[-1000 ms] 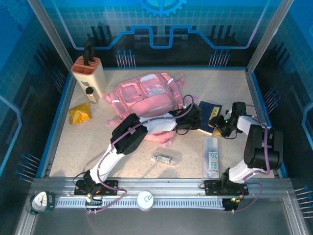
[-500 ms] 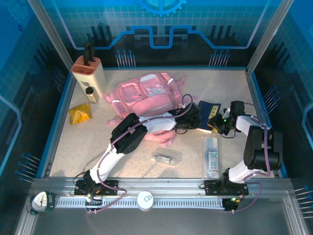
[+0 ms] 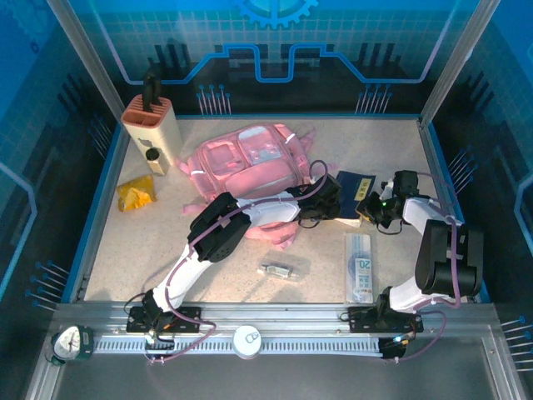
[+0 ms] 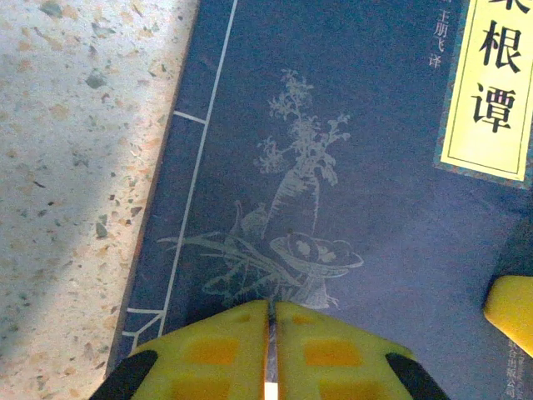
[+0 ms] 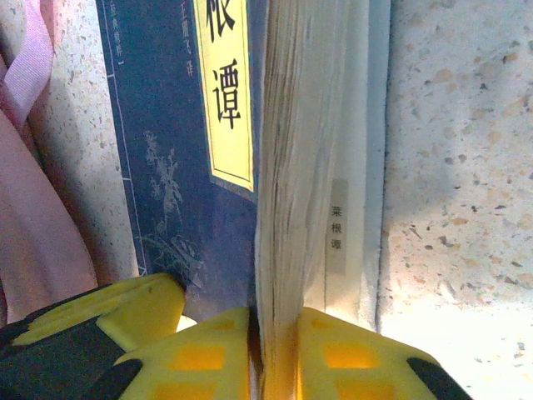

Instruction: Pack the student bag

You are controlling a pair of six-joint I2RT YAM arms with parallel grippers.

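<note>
- Reaching from its near-left base, my left arm stretches low across the student bag's (image 3: pixel 250 158) near edge to the blue book (image 4: pixel 333 167).
- My left gripper (image 4: pixel 271 312) sits over the cover with its fingers pressed together, holding nothing.
- My right arm is folded with the elbow high; my right gripper (image 5: pixel 275 321) pinches the book's page block.
- That bag lies flat mid-table, just beside the book's spine side.
- Bare table (image 3: pixel 400 167) runs from the book's far side to the blue wall.

matt paper book (image 5: pixel 162 167), cloth student bag (image 3: pixel 241 160)
</note>
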